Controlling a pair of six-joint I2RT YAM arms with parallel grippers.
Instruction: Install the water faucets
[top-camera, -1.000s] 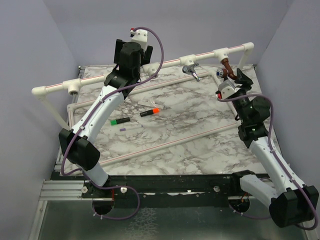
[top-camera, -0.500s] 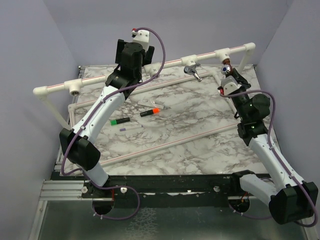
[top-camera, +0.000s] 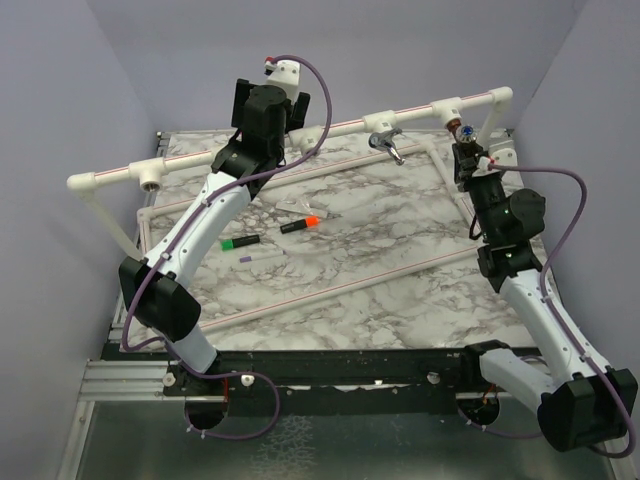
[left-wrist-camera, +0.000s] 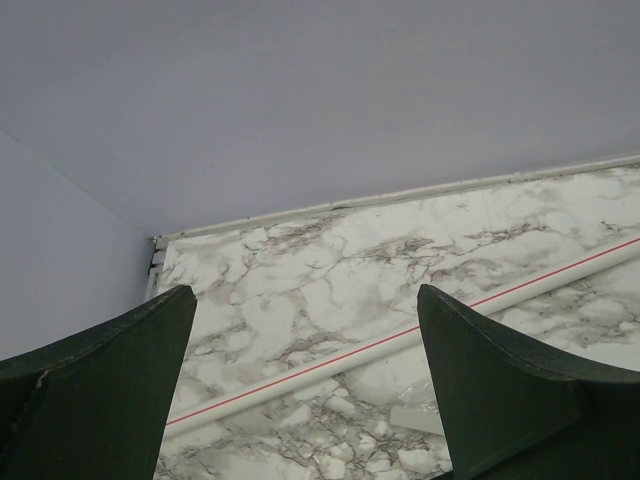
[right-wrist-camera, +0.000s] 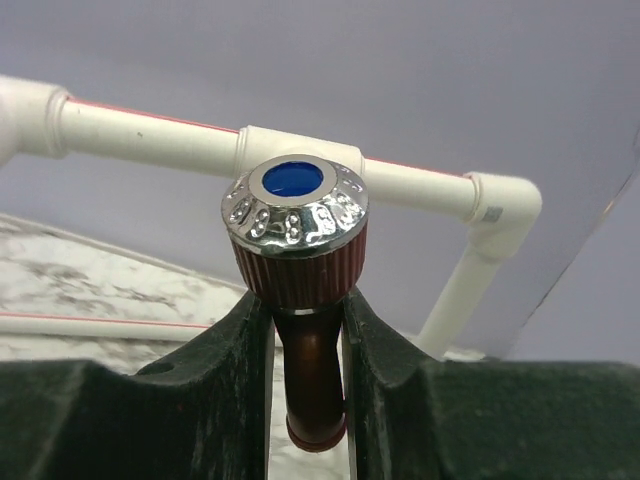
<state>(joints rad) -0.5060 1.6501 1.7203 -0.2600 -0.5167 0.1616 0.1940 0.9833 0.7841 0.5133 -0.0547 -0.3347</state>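
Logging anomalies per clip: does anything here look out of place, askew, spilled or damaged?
Only the orange-capped marker pen, the green-capped marker pen and the white pen with a purple end, loose on the marble table, look foreign to a plumbing job. Nothing looks spilled or broken. The reddish-brown copper faucet is clamped in the right gripper.

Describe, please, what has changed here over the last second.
The right gripper, shut on the copper-coloured faucet, shifted slightly right and turned to face the tee fitting. The open left gripper, chrome faucet, orange-capped marker and green-capped marker stayed put.
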